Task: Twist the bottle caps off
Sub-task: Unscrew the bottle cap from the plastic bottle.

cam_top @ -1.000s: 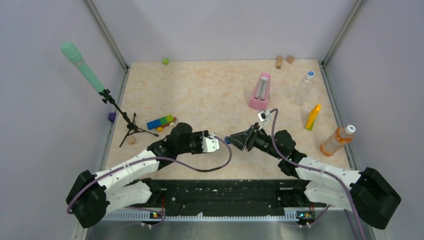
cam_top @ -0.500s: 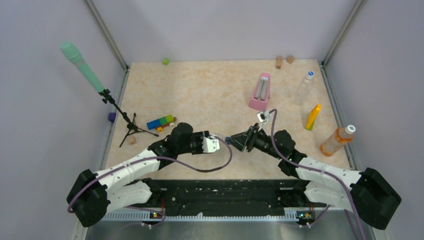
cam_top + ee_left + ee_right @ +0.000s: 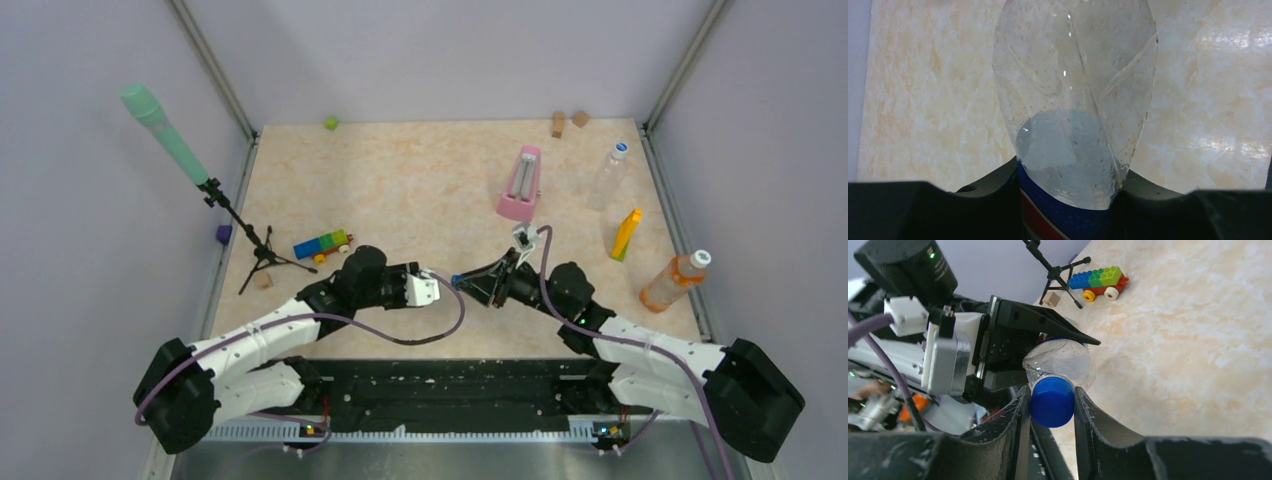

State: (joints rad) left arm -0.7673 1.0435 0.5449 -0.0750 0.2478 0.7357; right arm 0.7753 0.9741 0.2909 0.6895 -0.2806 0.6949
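A green mic [image 3: 165, 135] leans at far left on a tripod [image 3: 257, 255], with a purple cube [image 3: 223, 234] just beside its legs. A toy car [image 3: 322, 244] of coloured bricks sits right of the tripod. A green cube [image 3: 330, 123] lies at the far edge of the table [image 3: 400, 180].

Over the near middle, the left gripper [image 3: 1071, 175] is clamped on the short bottle [image 3: 1075, 100]. Its dark fingers [image 3: 985, 192] press on both sides of the blue label, and the clear body points away from the wrist camera. The bottle is held sideways between the two arms, neck toward the right one. The blue cap [image 3: 1052, 402] sits on that neck, pinched by the right gripper [image 3: 1051, 392], whose fingers [image 3: 1015, 430] touch it on either side.

Farther right stands a pink metronome [image 3: 520, 184], with two wooden blocks [image 3: 568, 122] at the far edge. Beyond them, near the right wall, are a clear bottle [image 3: 607, 178] wearing its blue cap [image 3: 620, 148], a yellow object [image 3: 626, 234], and an orange bottle [image 3: 670, 283] with its white cap [image 3: 700, 259] on.
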